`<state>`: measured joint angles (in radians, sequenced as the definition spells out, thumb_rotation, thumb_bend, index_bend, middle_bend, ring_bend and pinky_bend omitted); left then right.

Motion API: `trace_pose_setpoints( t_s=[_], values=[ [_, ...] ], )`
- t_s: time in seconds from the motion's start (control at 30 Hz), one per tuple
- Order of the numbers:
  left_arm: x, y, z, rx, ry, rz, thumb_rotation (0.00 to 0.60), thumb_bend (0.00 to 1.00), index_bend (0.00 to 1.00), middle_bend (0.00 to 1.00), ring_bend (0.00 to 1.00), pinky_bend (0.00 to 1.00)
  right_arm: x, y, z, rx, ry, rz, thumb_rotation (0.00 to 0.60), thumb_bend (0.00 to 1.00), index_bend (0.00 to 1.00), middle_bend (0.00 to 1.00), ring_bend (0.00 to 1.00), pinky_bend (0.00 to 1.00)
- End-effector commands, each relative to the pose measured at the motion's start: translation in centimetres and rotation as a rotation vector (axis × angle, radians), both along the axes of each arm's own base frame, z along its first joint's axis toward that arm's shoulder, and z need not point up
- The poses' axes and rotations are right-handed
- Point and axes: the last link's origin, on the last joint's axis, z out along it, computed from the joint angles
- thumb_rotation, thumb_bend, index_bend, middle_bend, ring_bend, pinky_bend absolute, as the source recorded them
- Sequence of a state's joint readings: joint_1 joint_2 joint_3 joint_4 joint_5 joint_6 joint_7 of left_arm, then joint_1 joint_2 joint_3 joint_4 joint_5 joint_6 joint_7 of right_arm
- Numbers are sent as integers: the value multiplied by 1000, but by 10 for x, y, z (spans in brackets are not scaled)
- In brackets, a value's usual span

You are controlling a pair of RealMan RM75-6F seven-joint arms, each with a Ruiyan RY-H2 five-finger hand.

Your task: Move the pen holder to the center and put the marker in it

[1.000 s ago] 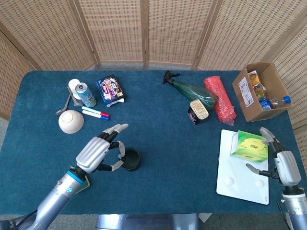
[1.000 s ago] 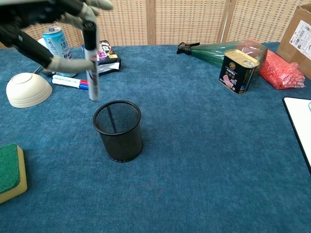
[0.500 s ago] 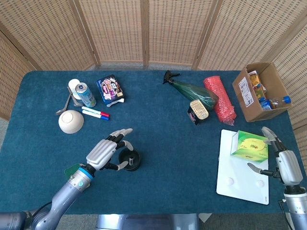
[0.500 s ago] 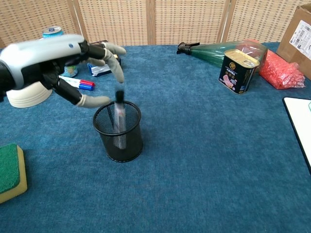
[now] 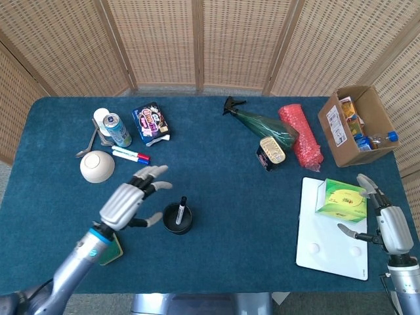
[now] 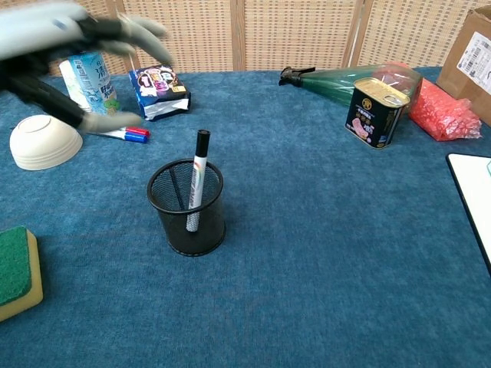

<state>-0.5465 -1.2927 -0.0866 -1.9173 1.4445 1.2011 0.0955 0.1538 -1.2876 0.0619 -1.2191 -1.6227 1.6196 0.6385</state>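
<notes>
The black mesh pen holder (image 5: pixel 178 219) (image 6: pixel 186 207) stands on the blue table, left of the middle. A marker (image 5: pixel 182 205) (image 6: pixel 198 178) with a black cap stands upright inside it, leaning on the rim. My left hand (image 5: pixel 128 201) (image 6: pixel 73 46) hovers just left of the holder with fingers spread and nothing in it; it is blurred in the chest view. My right hand (image 5: pixel 384 220) stays open at the far right edge, beside the white board, holding nothing.
Two more markers (image 5: pixel 130 155) (image 6: pixel 123 133), a white bowl (image 5: pixel 97 166) (image 6: pixel 44 142), a can (image 5: pixel 116 130) and a snack pack (image 5: pixel 151 122) lie back left. A green sponge (image 6: pixel 15 270), spray bottle (image 5: pixel 260 121), tin (image 6: pixel 376 101), cardboard box (image 5: pixel 356 125) and white board (image 5: pixel 331 230) with a green box (image 5: pixel 341 199).
My left hand lowered the marker into the pen holder, let go of it, and drew back to the left and up with fingers spread. The right hand has not moved.
</notes>
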Motion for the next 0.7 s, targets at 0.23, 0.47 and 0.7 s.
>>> trace_pose_setpoints(
  t_s=[0.23,0.47,0.7],
  values=[
    [-90,-34,71,263,291,135,600,378,261,0,0,51,4,-2,2,-30,42,5,600,0,10,81,182,309],
    [-147,-70,91,294,385,302,600,378,263,0,0,38,-1,-4,6,-99,210,-30,600,0,38,81,179,308],
    [-165,-88,88,335,358,296,600,378,263,0,0,37,-3,4,10,-94,337,-162,600,0,38,72,103,287]
  ],
)
